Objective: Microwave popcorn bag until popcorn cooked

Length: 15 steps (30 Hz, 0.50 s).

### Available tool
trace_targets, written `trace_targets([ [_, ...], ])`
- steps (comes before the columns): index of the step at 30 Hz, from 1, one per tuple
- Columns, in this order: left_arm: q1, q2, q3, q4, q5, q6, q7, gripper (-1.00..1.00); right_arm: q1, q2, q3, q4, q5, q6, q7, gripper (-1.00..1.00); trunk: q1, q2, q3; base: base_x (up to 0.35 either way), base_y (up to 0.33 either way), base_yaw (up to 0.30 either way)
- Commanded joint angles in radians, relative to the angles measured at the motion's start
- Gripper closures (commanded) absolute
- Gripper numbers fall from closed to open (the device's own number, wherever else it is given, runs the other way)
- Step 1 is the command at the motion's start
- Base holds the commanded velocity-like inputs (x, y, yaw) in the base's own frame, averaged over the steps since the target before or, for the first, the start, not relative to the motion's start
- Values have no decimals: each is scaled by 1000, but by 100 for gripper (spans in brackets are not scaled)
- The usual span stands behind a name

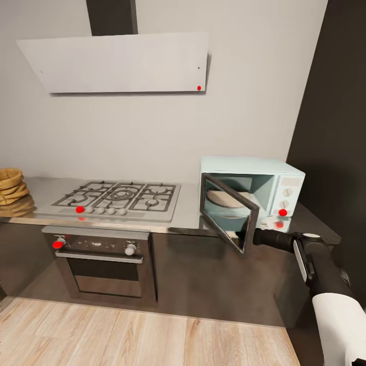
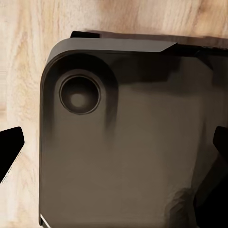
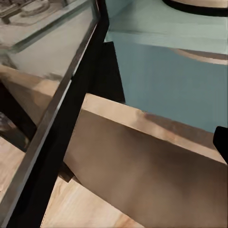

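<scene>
The microwave (image 1: 264, 188) stands at the right end of the countertop (image 1: 188, 216), hard against the wall, with its glass door (image 1: 229, 218) swung out over the front edge. A pale round shape rests inside the cavity; it may be the turntable plate, but the head view is too soft to settle that. The right gripper (image 1: 251, 235) sits just behind the door's free edge, and whether its fingers are spread or closed cannot be told. In the right wrist view the door frame (image 3: 61, 118) runs diagonally beside the mint interior wall (image 3: 166, 71). A gas hob (image 1: 119, 197) lies mid-counter above an oven (image 1: 101, 262), and woven baskets (image 1: 12, 185) sit at the left end.
</scene>
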Motion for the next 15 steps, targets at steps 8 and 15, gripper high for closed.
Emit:
trace_targets([
  [8,0,-1,2,0,7,-2,1,-100,-1,1,-3,-1,2,6,10,-100,0,-1,-1,0,263,0],
  [15,0,1,3,0,7,-3,1,-100,-1,-2,-6,-1,2,6,13,-100,0,-1,-1,0,262,0],
])
